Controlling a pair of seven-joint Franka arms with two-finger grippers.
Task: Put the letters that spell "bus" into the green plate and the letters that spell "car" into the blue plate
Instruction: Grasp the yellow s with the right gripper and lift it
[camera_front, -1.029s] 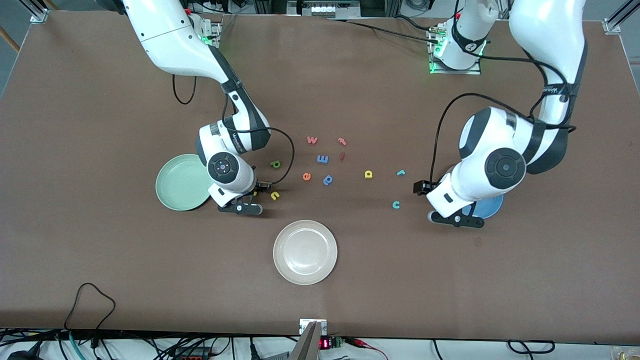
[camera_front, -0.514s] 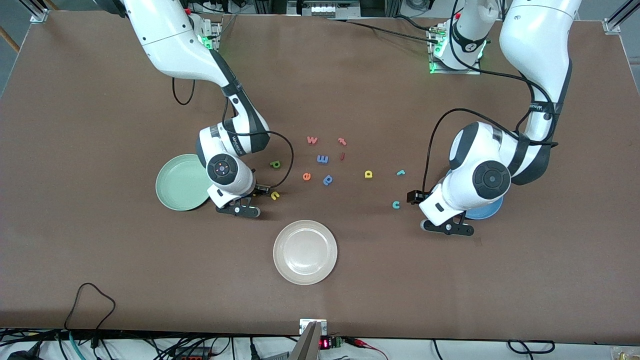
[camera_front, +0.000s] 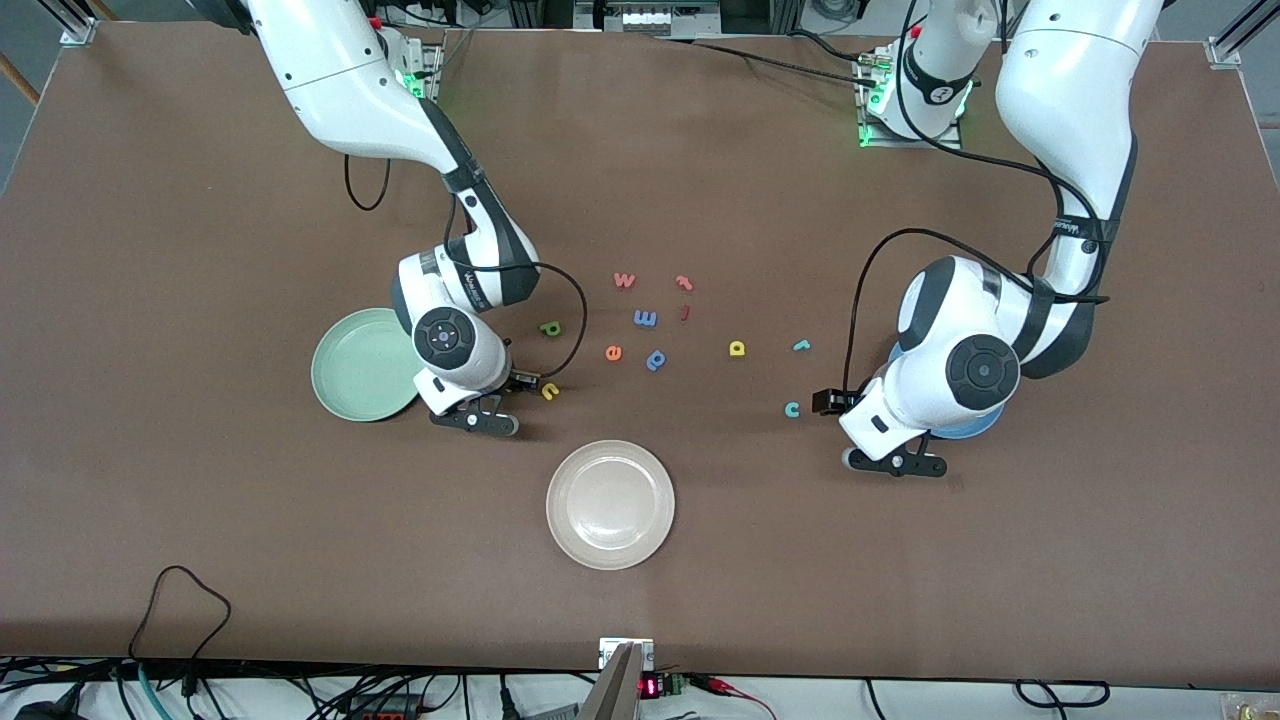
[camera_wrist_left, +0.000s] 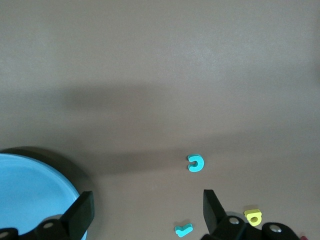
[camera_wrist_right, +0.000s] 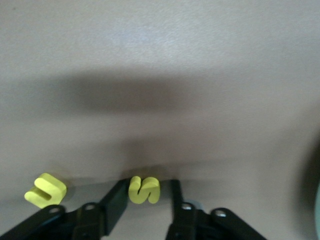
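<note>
My right gripper (camera_front: 478, 420) is low at the table beside the green plate (camera_front: 350, 365). The yellow s (camera_wrist_right: 144, 190) stands between its fingers; one finger touches it and a narrow gap shows at the other, and my right gripper (camera_wrist_right: 146, 195) is closing on the s. The yellow u (camera_front: 550, 391) (camera_wrist_right: 46, 191) lies just beside it, and the green p-shaped letter (camera_front: 549, 328) lies farther from the camera. My left gripper (camera_front: 895, 465) (camera_wrist_left: 147, 212) hangs wide open and empty between the teal c (camera_front: 792, 409) (camera_wrist_left: 195, 163) and the blue plate (camera_front: 972, 428) (camera_wrist_left: 30, 195). The teal r (camera_front: 801, 345) (camera_wrist_left: 183, 230) and the yellow a (camera_front: 737, 348) (camera_wrist_left: 253, 217) lie on the table.
A cream-white plate (camera_front: 610, 505) sits nearer the camera, mid-table. A blue m (camera_front: 645, 318), an orange e (camera_front: 613, 352), a blue p-shaped letter (camera_front: 656, 359) and red letters (camera_front: 624, 280) lie in the middle. Cables trail from both wrists.
My right gripper's fingers have drawn in around the yellow s. My left arm has swung toward the teal c and come nearer the camera, still wide open.
</note>
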